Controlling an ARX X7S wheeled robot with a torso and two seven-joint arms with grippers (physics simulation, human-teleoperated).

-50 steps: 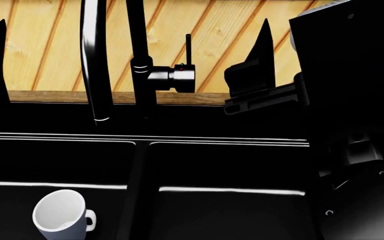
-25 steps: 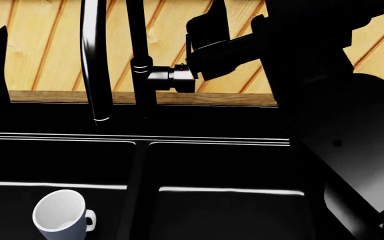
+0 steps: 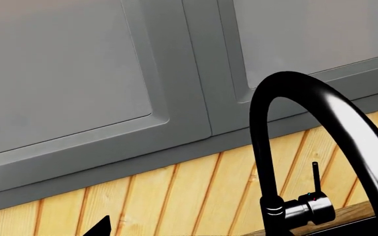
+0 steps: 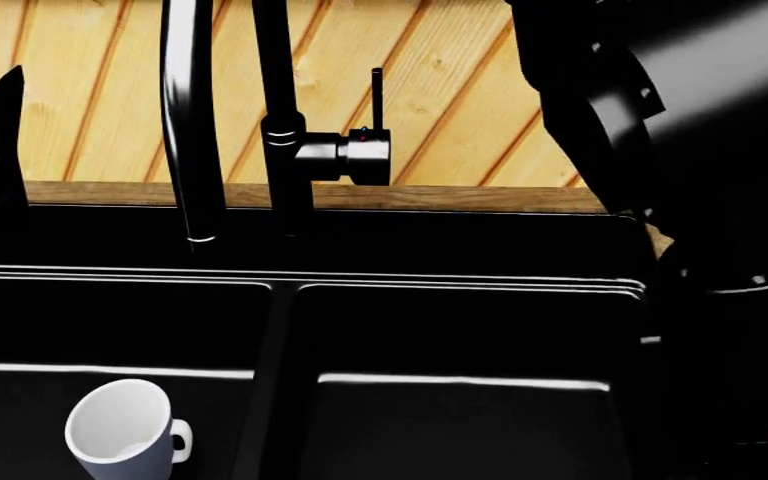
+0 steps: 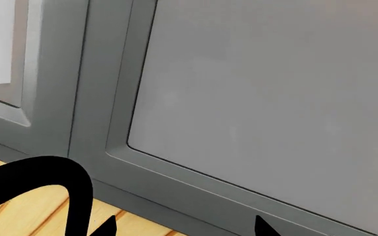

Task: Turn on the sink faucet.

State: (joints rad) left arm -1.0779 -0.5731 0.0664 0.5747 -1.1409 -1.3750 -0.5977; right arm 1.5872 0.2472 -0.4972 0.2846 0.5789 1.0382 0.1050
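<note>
The sink faucet (image 4: 280, 130) stood behind the black sink (image 4: 451, 330), its thin lever (image 4: 376, 98) upright and untouched. The right arm (image 4: 678, 120) was raised beside it; its fingers' opening could not be told. The fingers should probably descend on the lever and tilt it gently.

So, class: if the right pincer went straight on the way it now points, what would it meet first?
Probably the grey recessed-panel cabinet door, which fills the right wrist view beyond the pincer's fingertips. The glossy black arched faucet spout lies off to one side. Depth is unclear.
</note>
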